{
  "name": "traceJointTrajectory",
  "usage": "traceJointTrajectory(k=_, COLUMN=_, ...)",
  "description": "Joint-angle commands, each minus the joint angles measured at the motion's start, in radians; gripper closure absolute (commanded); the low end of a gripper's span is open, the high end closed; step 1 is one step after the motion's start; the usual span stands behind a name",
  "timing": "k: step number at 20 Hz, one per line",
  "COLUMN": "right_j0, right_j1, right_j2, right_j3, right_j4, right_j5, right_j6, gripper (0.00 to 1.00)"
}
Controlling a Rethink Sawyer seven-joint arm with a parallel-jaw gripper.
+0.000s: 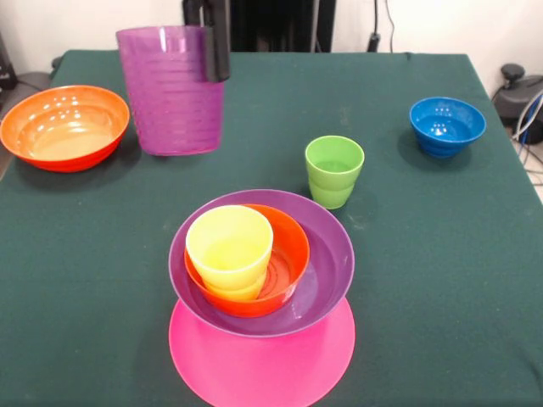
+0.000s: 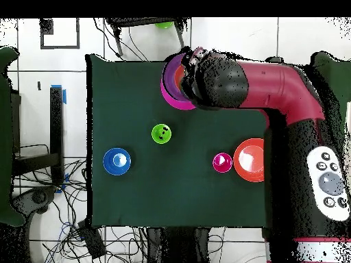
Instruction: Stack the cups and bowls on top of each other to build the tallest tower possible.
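My gripper [image 1: 209, 51] is shut on the rim of the purple cup [image 1: 170, 93], with one black finger [image 1: 220, 47] down its right side. The cup hangs upright high above the near side, by the tower. The tower [image 1: 261, 280] stands at the near middle. Its base is the upturned pink bowl [image 1: 263, 365]. On that sit the purple bowl [image 1: 327, 263], the small orange bowl [image 1: 288, 254] and the yellow cup [image 1: 229, 246]. The light green cup [image 1: 333, 170] and small blue bowl [image 1: 447, 125] stand apart. The red cup and green bowl are out of sight in the front view.
In the overhead view the red arm [image 2: 274, 85] lies over most of the tower [image 2: 168, 92]. The red cup [image 2: 221, 162] shows beside the large orange bowl [image 2: 250, 159]. The green cup [image 2: 161, 133] and blue bowl [image 2: 116, 161] stand left of them. Cables lie off the table's edges.
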Motion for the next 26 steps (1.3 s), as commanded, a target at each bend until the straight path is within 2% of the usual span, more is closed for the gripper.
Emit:
traceJointTrajectory(k=1, right_j0=0.066, right_j1=0.026, right_j2=-0.025, right_j3=-0.133, right_j4=0.012, right_j5=0.224, right_j6=-0.025, gripper=1.00)
traceJointTrajectory(k=6, right_j0=0.104, right_j1=0.069, right_j2=-0.037, right_j3=-0.240, right_j4=-0.011, right_j5=0.237, right_j6=-0.011, gripper=1.00)
traceJointTrajectory(k=13, right_j0=0.161, right_j1=0.106, right_j2=-0.068, right_j3=-0.335, right_j4=-0.031, right_j5=0.272, right_j6=0.038, gripper=1.00)
traceJointTrajectory(k=18, right_j0=0.220, right_j1=0.162, right_j2=-0.109, right_j3=-0.479, right_j4=-0.046, right_j5=0.413, right_j6=0.085, gripper=1.00)
traceJointTrajectory(k=26, right_j0=0.275, right_j1=0.272, right_j2=-0.125, right_j3=-0.709, right_j4=-0.067, right_j5=0.610, right_j6=0.073, gripper=1.00)
